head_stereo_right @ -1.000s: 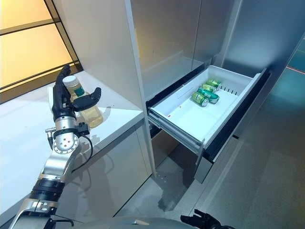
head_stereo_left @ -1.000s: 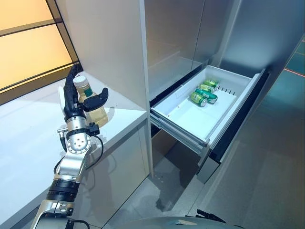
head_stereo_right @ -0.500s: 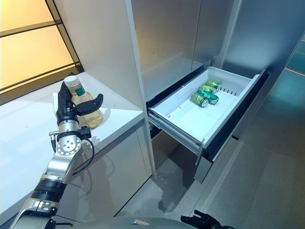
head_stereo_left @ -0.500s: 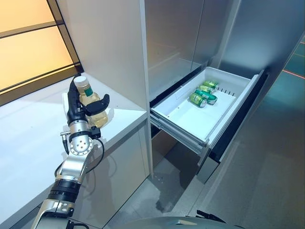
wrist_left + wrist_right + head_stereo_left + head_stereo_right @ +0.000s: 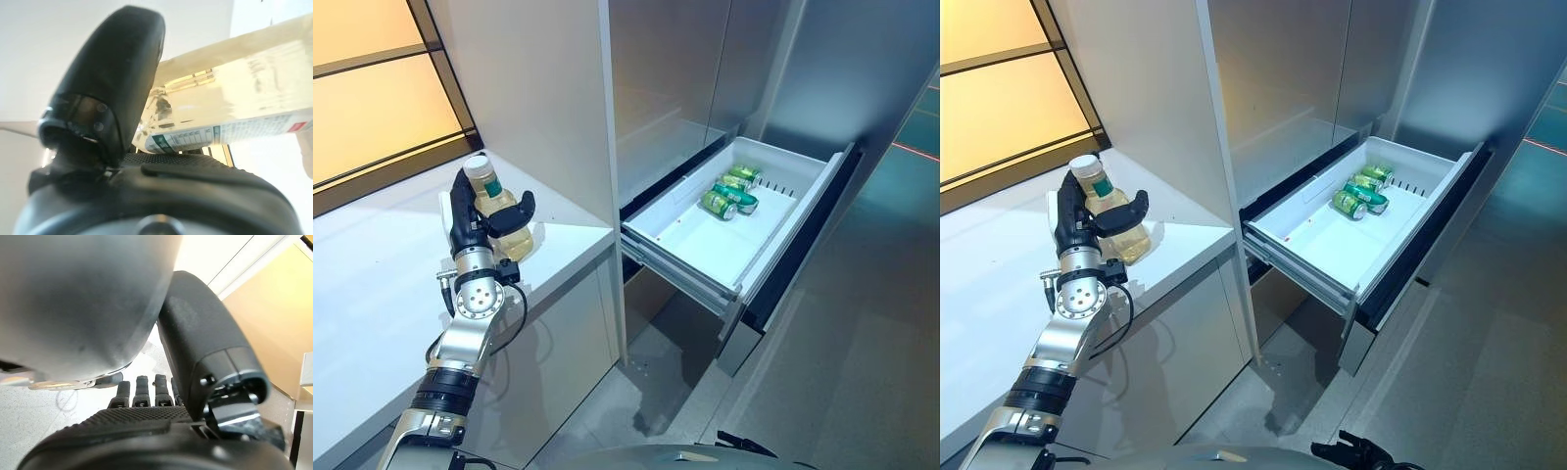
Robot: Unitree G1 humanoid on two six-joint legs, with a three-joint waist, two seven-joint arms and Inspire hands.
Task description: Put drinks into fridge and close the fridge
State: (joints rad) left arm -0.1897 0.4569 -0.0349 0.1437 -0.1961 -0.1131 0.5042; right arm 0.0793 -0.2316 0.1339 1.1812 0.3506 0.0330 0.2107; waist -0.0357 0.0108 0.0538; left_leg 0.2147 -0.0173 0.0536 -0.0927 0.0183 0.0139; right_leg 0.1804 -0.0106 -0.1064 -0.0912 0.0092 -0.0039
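A bottle (image 5: pixel 516 238) of pale yellow drink with a light cap stands on the white counter (image 5: pixel 372 284) left of the fridge. My left hand (image 5: pixel 462 220) is just starting to close on it, fingers behind it and thumb curled across its front. The left wrist view shows the bottle (image 5: pixel 234 93) lying against the palm under the thumb (image 5: pixel 112 78). The fridge drawer (image 5: pixel 680 264) is pulled open, with green cans (image 5: pixel 729 194) at its far end. My right hand (image 5: pixel 1356 452) hangs low with relaxed fingers (image 5: pixel 146 391) and holds nothing.
A tall grey cabinet wall (image 5: pixel 538 88) rises between the counter and the open drawer. The drawer juts out over the grey floor (image 5: pixel 862 323). An orange-lit window (image 5: pixel 372 88) is behind the counter.
My left thumb is still across the bottle's front and the hand has only just begun to close round it. The drawer and cans have not moved.
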